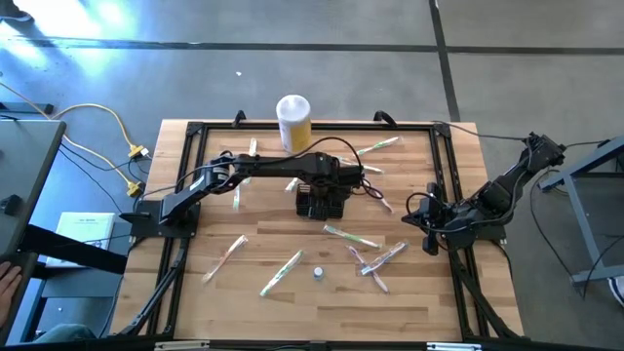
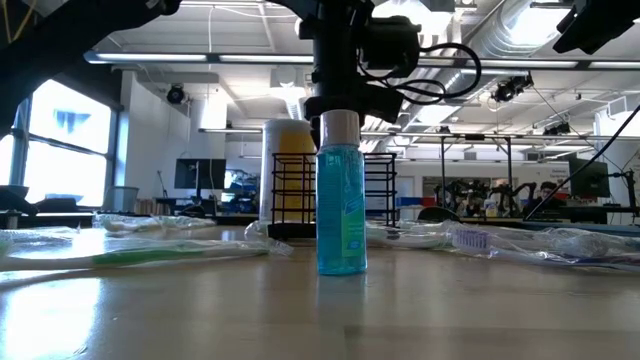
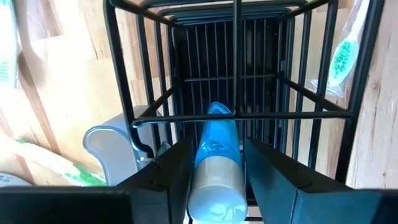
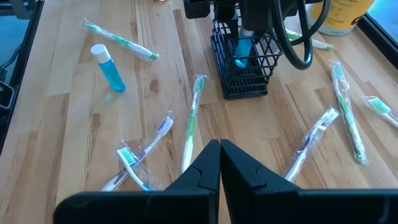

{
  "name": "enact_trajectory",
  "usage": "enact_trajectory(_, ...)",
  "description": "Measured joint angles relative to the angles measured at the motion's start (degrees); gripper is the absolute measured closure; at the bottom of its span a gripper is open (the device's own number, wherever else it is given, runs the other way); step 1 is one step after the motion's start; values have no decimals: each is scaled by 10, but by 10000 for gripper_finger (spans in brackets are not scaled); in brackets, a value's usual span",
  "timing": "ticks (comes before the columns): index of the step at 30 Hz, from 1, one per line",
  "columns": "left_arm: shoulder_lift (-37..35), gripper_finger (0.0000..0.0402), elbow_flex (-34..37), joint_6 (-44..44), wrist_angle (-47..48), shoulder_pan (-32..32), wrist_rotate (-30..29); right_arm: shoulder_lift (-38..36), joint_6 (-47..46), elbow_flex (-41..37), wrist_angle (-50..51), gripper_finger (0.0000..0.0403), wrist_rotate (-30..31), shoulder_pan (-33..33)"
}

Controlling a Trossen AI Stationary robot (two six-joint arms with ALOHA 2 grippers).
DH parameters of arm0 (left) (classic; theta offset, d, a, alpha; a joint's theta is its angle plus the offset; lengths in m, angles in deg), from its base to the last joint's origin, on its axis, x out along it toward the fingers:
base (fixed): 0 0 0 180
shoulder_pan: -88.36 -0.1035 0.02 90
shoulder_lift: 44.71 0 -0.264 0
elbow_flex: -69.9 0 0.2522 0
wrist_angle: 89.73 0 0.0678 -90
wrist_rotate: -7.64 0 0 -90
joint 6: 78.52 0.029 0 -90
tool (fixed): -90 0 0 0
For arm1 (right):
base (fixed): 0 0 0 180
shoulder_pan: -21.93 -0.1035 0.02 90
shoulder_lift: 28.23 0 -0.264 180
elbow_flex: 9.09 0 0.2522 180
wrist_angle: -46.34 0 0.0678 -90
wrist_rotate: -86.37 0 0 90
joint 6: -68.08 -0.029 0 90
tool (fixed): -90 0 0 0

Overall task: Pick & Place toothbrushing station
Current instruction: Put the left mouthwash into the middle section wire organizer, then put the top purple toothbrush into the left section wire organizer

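A: Two arms logged. Left gripper (image 3: pixel 214 180) hangs over the black wire caddy (image 1: pixel 321 198) at the table's centre, holding a blue capped bottle (image 3: pixel 214 162) upright between its fingers.

B: Axis?

A: Vertical; bottle's lower end points into the caddy compartment, seemingly partway inside. My read: lowering straight down is what remains.

B: Right gripper (image 4: pixel 221 163)?

A: Fingers pressed together, empty, waiting near the right edge, farther from the caddy.

Wooden table (image 1: pixel 195 302) had wrapped toothbrushes (image 1: pixel 281 273) scattered all over, a small blue bottle (image 4: pixel 109 68), the black basket (image 1: pixel 321 203) and a yellow canister (image 1: pixel 293 121).
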Motion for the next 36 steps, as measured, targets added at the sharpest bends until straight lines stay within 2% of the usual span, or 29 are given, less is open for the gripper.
enact_trajectory(10,-3,196,-1,-5,0,1,-7,0,0,0,0,399,0,0)
enact_trajectory(28,-6,208,-2,3,4,0,-13,0,0,0,0,399,0,0)
enact_trajectory(36,-6,208,-63,18,35,0,-13,0,0,0,0,399,0,0)
